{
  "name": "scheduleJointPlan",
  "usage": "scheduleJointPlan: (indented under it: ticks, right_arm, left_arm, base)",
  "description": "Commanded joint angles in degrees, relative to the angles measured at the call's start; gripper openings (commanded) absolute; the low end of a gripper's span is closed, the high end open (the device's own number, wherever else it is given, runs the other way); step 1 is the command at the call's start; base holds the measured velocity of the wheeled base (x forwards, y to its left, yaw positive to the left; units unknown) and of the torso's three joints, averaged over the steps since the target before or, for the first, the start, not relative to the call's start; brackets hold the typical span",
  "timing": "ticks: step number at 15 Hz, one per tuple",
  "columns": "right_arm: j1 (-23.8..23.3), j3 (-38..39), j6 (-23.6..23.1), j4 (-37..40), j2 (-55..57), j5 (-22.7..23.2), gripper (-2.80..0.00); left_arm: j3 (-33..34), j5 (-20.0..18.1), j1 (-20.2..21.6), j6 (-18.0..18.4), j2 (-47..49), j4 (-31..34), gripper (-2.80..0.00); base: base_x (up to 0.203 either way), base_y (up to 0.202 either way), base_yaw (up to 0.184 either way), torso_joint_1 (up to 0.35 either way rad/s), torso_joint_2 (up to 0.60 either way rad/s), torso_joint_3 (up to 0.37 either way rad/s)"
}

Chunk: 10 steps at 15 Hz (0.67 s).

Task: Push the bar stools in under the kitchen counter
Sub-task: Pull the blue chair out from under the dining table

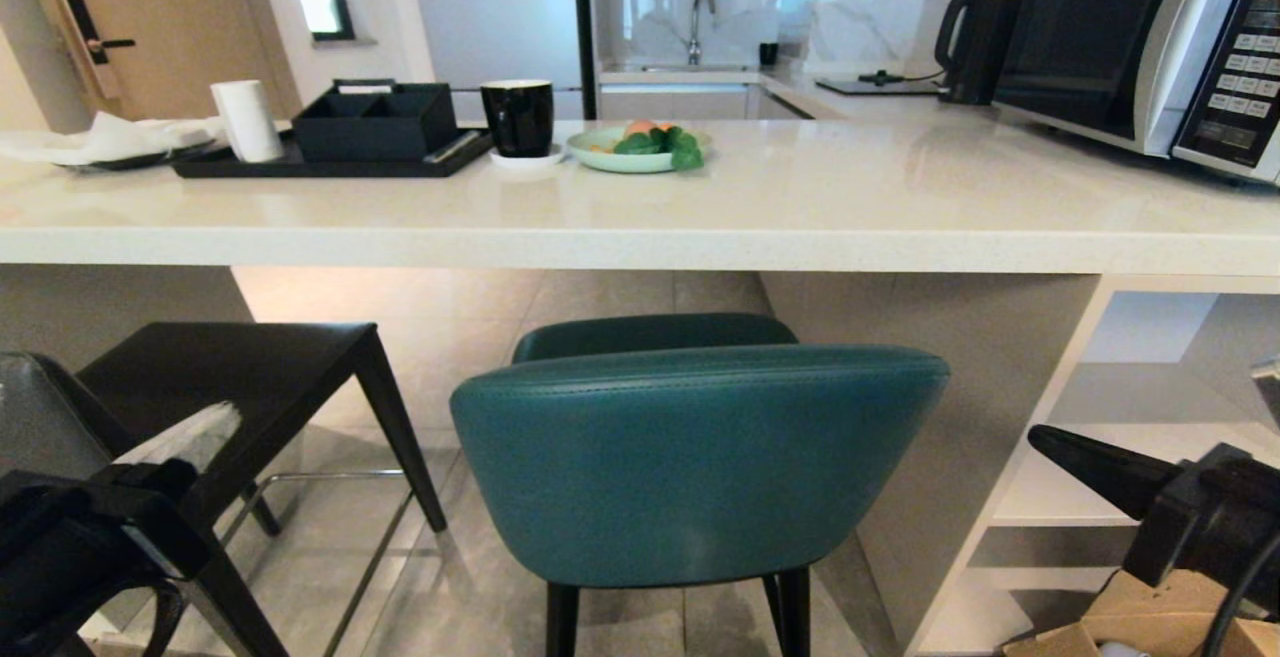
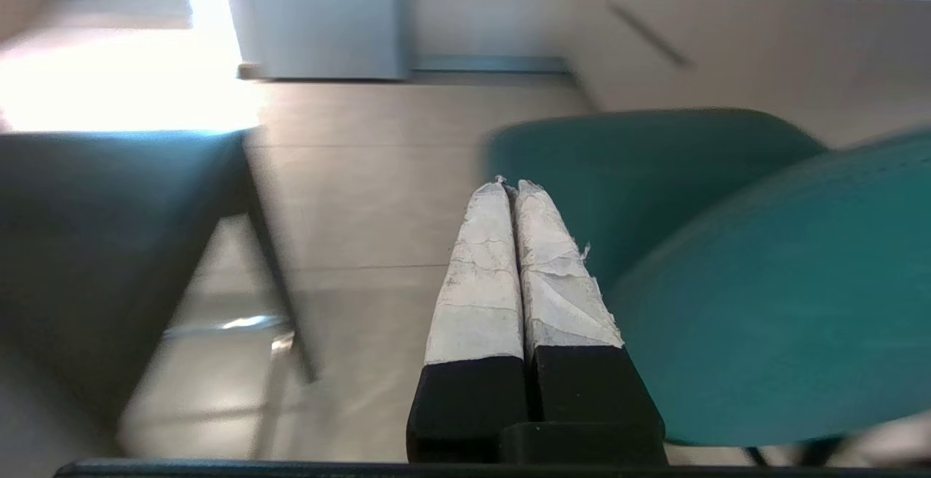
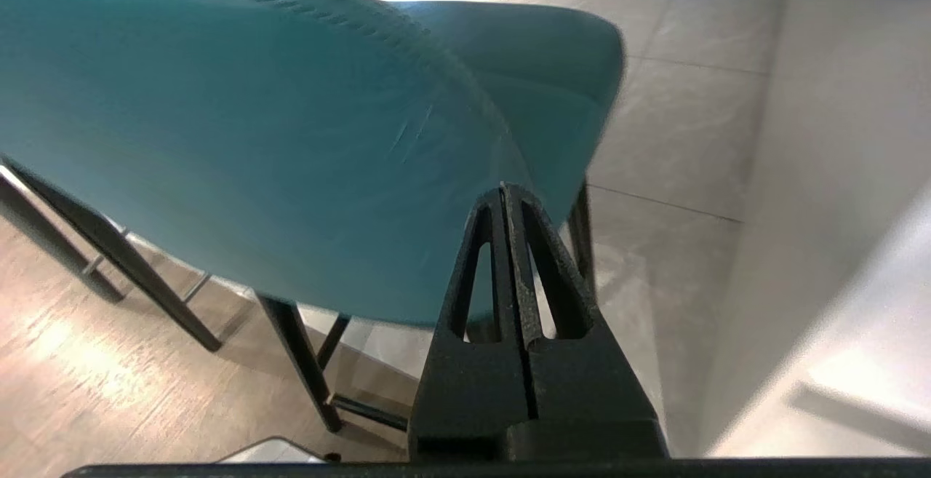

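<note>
A: Teal stool (image 1: 690, 467) is centred at the kitchen counter (image 1: 640, 222), back facing us, seat partly under. The dark grey stool (image 1: 225, 377) is further left.

B: Grippers?

A: Left gripper (image 2: 510, 185) and right gripper (image 3: 503, 188) are pinched closed, empty, flanking the back.

B: Handling?

A: Padded, slick, likely tippy on thin legs. Push low on the backrest, straight toward the counter.

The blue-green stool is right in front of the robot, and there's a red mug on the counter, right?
Not quite: the mug on the counter is black, not red. The head view shows it. The blue-green stool is indeed straight ahead.
</note>
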Motion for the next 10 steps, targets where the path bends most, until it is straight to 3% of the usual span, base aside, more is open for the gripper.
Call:
scheduleJointPlan:
  ticks: [1, 5, 7, 10]
  right_arm:
    - [0.6, -0.4, -0.2, -6.8, 12.7, 0.3, -2.8]
    - [0.5, -0.6, -0.5, -28.3, 30.3, 0.1, -2.8]
    - [-0.3, -3.2, -0.3, -32.4, 34.6, 0.2, -2.8]
    - [-0.5, -8.6, -0.1, -33.0, 37.9, -0.2, -2.8]
  left_arm:
    - [-1.0, 0.0, -3.0, -0.2, 9.2, -3.2, -2.8]
    - [-2.9, 0.3, -4.6, -0.1, 21.7, -16.2, -2.8]
    - [-3.2, 1.1, -4.6, -0.1, 25.9, -22.6, -2.8]
    - [-5.3, 5.1, -4.4, -0.3, 32.2, -22.9, -2.8]
  base:
    - [0.0, 0.0, 0.0, 0.0, 0.0, 0.0]
    - [0.0, 0.0, 0.0, 0.0, 0.0, 0.0]
    - [0.0, 0.0, 0.0, 0.0, 0.0, 0.0]
    - [0.0, 0.0, 0.0, 0.0, 0.0, 0.0]
